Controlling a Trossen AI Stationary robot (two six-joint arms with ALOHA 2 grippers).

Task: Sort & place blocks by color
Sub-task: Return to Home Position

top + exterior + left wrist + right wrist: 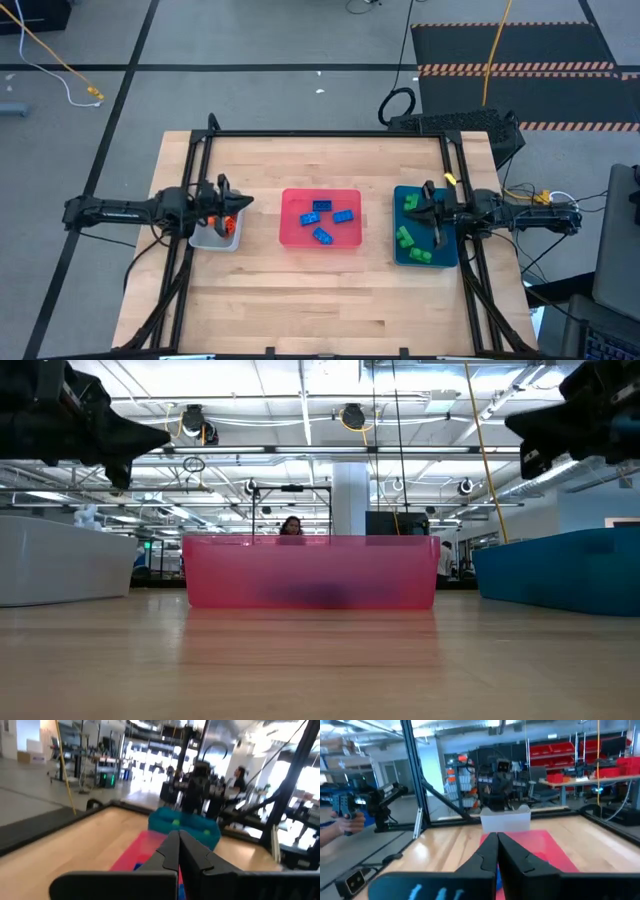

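**Sorted into trays, by colour**

On the table (300, 310): orange blocks (229, 225) in the grey tray (208, 238), blue blocks (321, 206) in the pink tray (290, 235), green blocks (404, 237) in the teal tray (445, 256). Above the grey tray, raised clear: left end effector (178, 839), pressed together on nothing. Above the teal tray: right end effector (497, 839), likewise pressed together, empty.
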